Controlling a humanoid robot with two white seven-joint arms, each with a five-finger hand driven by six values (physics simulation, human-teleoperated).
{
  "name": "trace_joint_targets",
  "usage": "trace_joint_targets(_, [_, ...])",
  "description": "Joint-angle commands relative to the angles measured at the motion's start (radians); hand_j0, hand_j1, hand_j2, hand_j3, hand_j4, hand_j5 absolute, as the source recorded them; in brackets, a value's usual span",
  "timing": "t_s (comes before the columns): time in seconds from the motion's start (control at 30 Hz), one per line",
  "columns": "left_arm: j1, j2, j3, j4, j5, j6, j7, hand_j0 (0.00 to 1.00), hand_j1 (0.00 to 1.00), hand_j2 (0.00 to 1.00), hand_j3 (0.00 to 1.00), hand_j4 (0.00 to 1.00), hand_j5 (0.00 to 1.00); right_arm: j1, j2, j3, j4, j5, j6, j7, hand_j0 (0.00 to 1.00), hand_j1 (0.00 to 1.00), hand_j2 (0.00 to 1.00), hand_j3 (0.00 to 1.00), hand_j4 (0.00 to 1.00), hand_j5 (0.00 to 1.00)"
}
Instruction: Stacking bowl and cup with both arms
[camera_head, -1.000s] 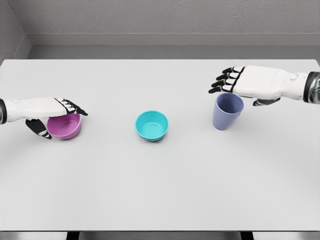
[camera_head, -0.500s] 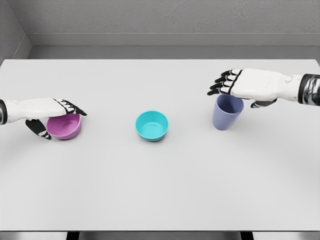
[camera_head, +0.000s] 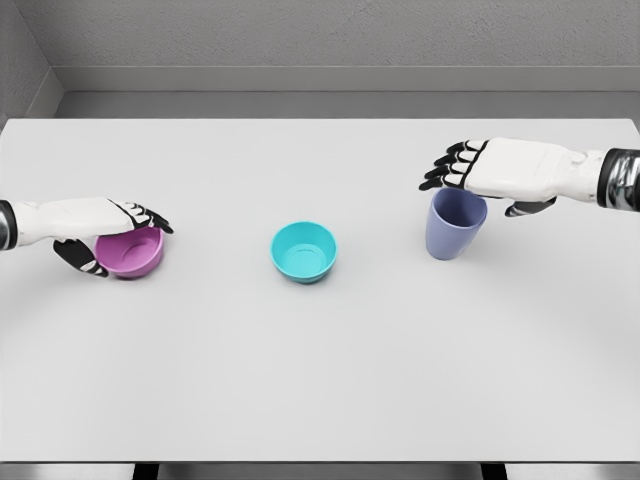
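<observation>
Head view — cup (camera_head: 455, 226) perhaps ungrasped, mid-table

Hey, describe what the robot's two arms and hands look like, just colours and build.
Both arms are glossy white with smooth rounded shells. The left hand and right hand have white backs, and their fingers are banded black and white with black joints. The right arm shows a dark, metallic-looking cuff at the wrist near the picture's edge. No loose cables or markings are visible.

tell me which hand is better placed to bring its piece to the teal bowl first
Left, probably. The left hand already wraps the pink bowl, fingers over its rim and thumb beneath. The right hand only hovers flat above the blue cup, fingers extended. The teal bowl sits between them.
</observation>
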Motion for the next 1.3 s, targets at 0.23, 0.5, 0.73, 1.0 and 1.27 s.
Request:
trace_joint_targets(0.23, [-0.005,-0.004,0.000,-0.004,0.001,0.003,0.001,0.54,0.54,0.54,0.54,0.54,0.54,0.002,0.012,0.015,0.001,-0.004,0.003,0.000,1.00,1.00,1.00,1.00,1.00,1.00])
trace_joint_targets(0.5, [-0.049,-0.019,-0.001,-0.063,0.004,0.003,0.001,0.54,0.54,0.54,0.54,0.54,0.54,0.002,0.011,0.015,0.001,-0.004,0.003,0.000,1.00,1.00,1.00,1.00,1.00,1.00])
trace_joint_targets(0.73, [-0.100,-0.099,-0.007,-0.112,0.003,0.003,0.001,0.54,0.54,0.54,0.54,0.54,0.54,0.003,0.012,0.015,0.002,-0.002,0.003,0.000,1.00,1.00,1.00,1.00,1.00,1.00])
trace_joint_targets(1.0, [-0.141,-0.209,-0.036,-0.167,0.000,0.003,0.000,0.54,0.54,0.54,0.54,0.54,0.54,0.003,0.017,0.027,0.013,0.013,0.003,0.000,1.00,1.00,1.00,1.00,1.00,1.00])
trace_joint_targets(1.27, [-0.181,-0.320,-0.061,-0.201,-0.023,0.003,-0.052,0.54,0.54,0.54,0.54,0.54,0.54,0.002,0.034,0.036,0.024,0.027,0.003,0.000,1.00,1.00,1.00,1.00,1.00,1.00])
